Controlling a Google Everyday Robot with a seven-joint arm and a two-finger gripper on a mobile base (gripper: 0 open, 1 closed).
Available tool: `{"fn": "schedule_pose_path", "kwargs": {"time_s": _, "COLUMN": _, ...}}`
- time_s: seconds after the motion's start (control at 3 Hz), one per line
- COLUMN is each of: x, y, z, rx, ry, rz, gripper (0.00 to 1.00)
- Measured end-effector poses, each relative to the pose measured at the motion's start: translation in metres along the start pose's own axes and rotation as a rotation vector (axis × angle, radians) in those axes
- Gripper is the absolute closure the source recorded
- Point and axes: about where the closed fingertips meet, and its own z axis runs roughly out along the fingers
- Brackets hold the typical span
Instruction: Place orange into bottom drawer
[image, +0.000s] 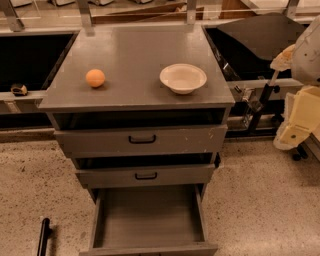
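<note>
Take the cabinet (140, 145) as your reference. Your orange (95, 78) sits on the cabinet's tabletop (135, 50), on the left half and nearer the front edge than the back. It rests alone, well apart from the cream bowl (183, 77), which stands upright on the right half of the same surface.

Below the tabletop you see three grey drawers. The top drawer (142, 140) and the middle drawer (145, 176) are each pulled out a little, and each has a black handle. The bottom drawer (148, 217) is pulled out far towards you, and its plain grey inside is open to view with nothing lying in it.

Your gripper (292, 131) hangs off the cabinet's right side, above tabletop level, near the picture's edge and well apart from the orange. It is wide apart. It holds nothing that you can see.
</note>
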Motion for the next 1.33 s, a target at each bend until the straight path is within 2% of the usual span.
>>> {"fn": "schedule_pose_path", "kwargs": {"time_s": 0.33, "x": 0.000, "y": 0.000, "z": 0.000, "rx": 0.000, "ry": 0.000, "rz": 0.000, "gripper": 0.00}}
{"fn": "schedule_pose_path", "kwargs": {"time_s": 0.67, "x": -0.035, "y": -0.028, "z": 0.000, "rx": 0.029, "ry": -0.033, "rz": -0.047, "gripper": 0.00}}
{"fn": "schedule_pose_path", "kwargs": {"time_s": 1.0, "x": -0.147, "y": -0.082, "z": 0.014, "rx": 0.080, "ry": -0.177, "rz": -0.197, "gripper": 0.00}}
{"fn": "schedule_pose_path", "kwargs": {"time_s": 1.33, "x": -0.272, "y": -0.115, "z": 0.049, "rx": 0.069, "ry": -0.382, "rz": -0.314, "gripper": 0.00}}
